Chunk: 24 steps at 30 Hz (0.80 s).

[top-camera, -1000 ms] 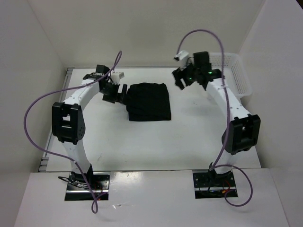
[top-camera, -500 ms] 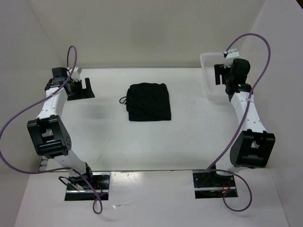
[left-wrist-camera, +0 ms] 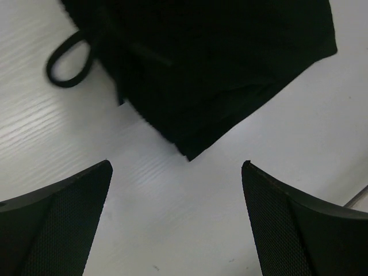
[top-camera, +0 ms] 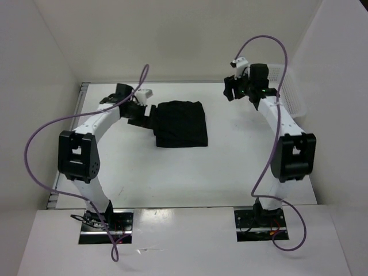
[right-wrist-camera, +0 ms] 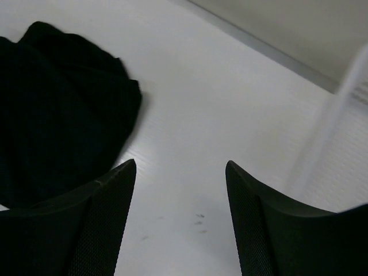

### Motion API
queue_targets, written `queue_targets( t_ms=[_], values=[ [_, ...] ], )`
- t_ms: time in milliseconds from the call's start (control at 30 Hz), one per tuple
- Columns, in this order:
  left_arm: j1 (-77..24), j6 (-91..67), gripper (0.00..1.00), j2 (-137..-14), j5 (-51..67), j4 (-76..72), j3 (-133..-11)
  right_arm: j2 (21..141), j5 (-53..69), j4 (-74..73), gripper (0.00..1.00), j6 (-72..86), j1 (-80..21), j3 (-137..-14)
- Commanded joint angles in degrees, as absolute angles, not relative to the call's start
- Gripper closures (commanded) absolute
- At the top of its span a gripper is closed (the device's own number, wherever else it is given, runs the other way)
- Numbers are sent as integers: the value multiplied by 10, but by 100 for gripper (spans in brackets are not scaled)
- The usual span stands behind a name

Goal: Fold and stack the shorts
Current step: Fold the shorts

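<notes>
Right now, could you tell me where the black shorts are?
In the top view, the black shorts lie folded mid-table, the left gripper beside their left edge and the white basket to their right.

Folded shorts (top-camera: pixel 181 123) lie on the table (top-camera: pixel 184 172), left pincer (top-camera: pixel 142 114) beside them, right pincer (top-camera: pixel 230 92) near the basket (top-camera: pixel 291 87).

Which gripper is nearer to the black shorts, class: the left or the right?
The left. The left gripper hovers open at the left edge of the shorts, by the drawstring loop. The right gripper hangs apart from them, off their far right corner.
</notes>
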<state>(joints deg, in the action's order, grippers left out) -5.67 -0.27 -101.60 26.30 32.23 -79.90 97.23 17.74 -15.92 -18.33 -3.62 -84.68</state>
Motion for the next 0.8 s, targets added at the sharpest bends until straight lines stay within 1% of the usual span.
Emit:
queue_targets(
  t_ms=[0, 33, 67, 100, 200, 300, 367, 467, 567, 633, 667, 733, 767],
  values=[
    [-81, 0, 0, -1064, 265, 316, -844, 1073, 263, -172, 31, -120, -47, -944],
    [-81, 0, 0, -1077, 272, 322, -853, 1098, 263, -172, 33, -114, -47, -965],
    [-87, 0, 0, -1098, 272, 323, -861, 1147, 269, -177, 33, -114, -55, -985],
    [-87, 0, 0, -1107, 278, 323, -874, 1172, 269, -178, 35, -109, -67, -1030],
    [-113, 0, 0, -1134, 278, 328, -888, 1259, 277, -185, 35, -72, -75, -1099],
    [-131, 0, 0, -1150, 248, 328, -906, 1315, 297, -180, 35, -56, -99, -1139],
    [-131, 0, 0, -1165, 233, 333, -911, 1339, 310, -180, 31, -41, -108, -1170],
    [-131, 0, 0, -1172, 242, 328, -911, 1383, 304, -175, 30, -11, -120, -1216],
    [-131, 0, 0, -1188, 257, 328, -925, 1412, 298, -181, 30, 0, -127, -1233],
    [-131, 0, 7, -1197, 273, 338, -931, 1418, 290, -181, 30, 6, -133, -1233],
    [-131, 0, 20, -1205, 273, 338, -931, 1418, 276, -181, 30, 6, -139, -1225],
    [-131, 0, 32, -1211, 291, 338, -925, 1423, 258, -181, 32, 20, -144, -1210],
    [-131, 0, 36, -1211, 291, 338, -917, 1423, 249, -176, 35, 25, -149, -1210]
  ],
)
